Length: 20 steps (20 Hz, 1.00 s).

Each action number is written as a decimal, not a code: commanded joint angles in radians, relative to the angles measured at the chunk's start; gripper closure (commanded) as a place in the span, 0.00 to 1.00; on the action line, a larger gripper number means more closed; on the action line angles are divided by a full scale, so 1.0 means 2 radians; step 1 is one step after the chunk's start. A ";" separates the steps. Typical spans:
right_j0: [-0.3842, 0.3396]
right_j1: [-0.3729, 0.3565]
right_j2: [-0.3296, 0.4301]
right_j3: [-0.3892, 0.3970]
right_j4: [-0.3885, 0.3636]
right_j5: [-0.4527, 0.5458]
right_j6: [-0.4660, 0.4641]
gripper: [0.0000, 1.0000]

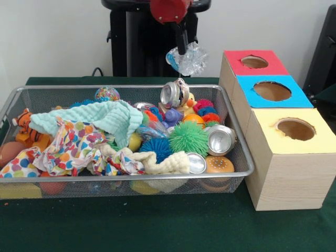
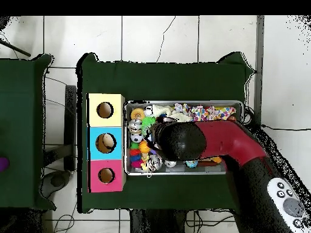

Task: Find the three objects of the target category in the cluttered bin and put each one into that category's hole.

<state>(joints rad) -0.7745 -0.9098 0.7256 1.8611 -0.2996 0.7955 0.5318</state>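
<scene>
Front view shows the gripper (image 1: 182,51) pinching a crumpled clear wrapper (image 1: 188,60) above the bin's (image 1: 233,137) far edge; overhead, the arm (image 2: 206,141) hides both.

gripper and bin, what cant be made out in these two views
- Gripper, front view: fingers buried in the crumpled clear plastic item; the item's identity is unclear.
- Gripper, overhead view: hidden under the arm.
- Bin bottom, front view: covered by cloths and toys.
- Blue box hole, overhead view: pale contents too small to identify.
</scene>
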 commanded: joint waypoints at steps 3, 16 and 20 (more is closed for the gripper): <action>0.031 0.001 -0.047 -0.042 0.020 0.077 0.108 1.00; 0.054 -0.013 -0.064 -0.078 0.039 0.132 0.097 1.00; 0.060 -0.014 -0.065 -0.091 0.047 0.142 0.099 1.00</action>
<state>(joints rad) -0.6616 -0.9256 0.6502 1.7430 -0.2414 0.9595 0.5318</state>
